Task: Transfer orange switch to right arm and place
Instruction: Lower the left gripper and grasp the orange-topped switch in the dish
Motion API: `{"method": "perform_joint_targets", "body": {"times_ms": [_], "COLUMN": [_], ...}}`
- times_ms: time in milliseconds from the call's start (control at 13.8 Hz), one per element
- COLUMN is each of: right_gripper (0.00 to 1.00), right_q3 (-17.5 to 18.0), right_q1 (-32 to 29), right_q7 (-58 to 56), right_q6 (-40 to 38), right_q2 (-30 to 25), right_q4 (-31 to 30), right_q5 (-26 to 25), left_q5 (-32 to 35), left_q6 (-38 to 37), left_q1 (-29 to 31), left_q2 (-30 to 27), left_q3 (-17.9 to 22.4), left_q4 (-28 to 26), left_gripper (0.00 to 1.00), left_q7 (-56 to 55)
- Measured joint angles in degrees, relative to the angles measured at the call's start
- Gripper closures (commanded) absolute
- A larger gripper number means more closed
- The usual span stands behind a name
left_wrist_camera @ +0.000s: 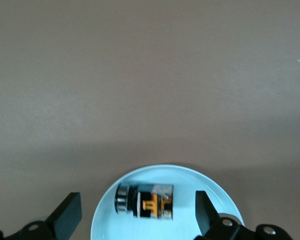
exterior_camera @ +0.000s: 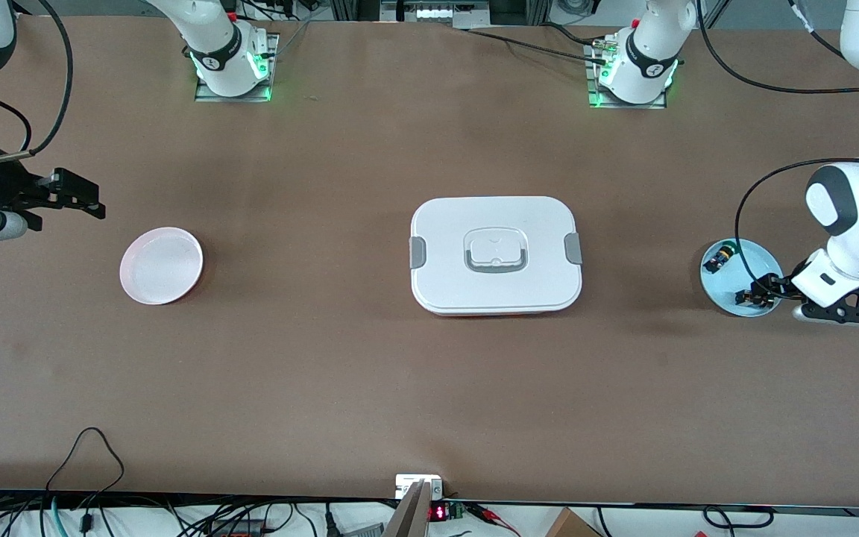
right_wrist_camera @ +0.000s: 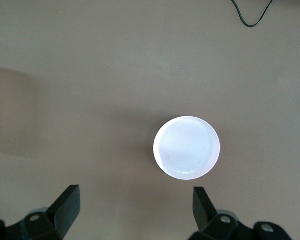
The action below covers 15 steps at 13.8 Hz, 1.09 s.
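A brown table (exterior_camera: 340,373) fills the frame. At centre lies a white rectangular lidded container (exterior_camera: 496,255) with rounded corners, grey clips at its two short ends and a grey-edged recessed handle in the lid. At left of centre lies an empty pale pink plate (exterior_camera: 161,265). At right lies a light blue plate (exterior_camera: 761,262). Black cables (exterior_camera: 86,455) cross the lower left edge of the frame.
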Motion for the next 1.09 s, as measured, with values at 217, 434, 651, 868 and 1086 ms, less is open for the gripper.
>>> {"method": "perform_joint_targets", "body": {"times_ms": [217, 434, 651, 868, 1086], "right_gripper": [0.00, 0.00, 0.00, 0.00, 0.00], "right_q3": [0.00, 0.00, 0.00, 0.00, 0.00], "right_q1": [0.00, 0.00, 0.00, 0.00, 0.00], "right_q7": [0.00, 0.00, 0.00, 0.00, 0.00], "right_q6": [0.00, 0.00, 0.00, 0.00, 0.00], "right_q2": [0.00, 0.00, 0.00, 0.00, 0.00], "right_q4": [0.00, 0.00, 0.00, 0.00, 0.00], "right_q5": [0.00, 0.00, 0.00, 0.00, 0.00], "left_q5": [0.00, 0.00, 0.00, 0.00, 0.00], "left_q6": [8.50, 13.39, 13.93, 14.16, 14.16], "left_q1": [0.42, 0.41, 0.48, 0.61, 1.52], "left_q2": [2.05, 2.50, 2.54, 2.54, 2.69], "left_q3": [-0.01, -0.04, -0.04, -0.04, -0.11], "left_q4": [-4.12, -7.55, -7.89, -7.88, -7.90], "left_gripper": [0.00, 0.00, 0.00, 0.00, 0.00], "left_q7": [0.18, 0.18, 0.18, 0.18, 0.14]}}
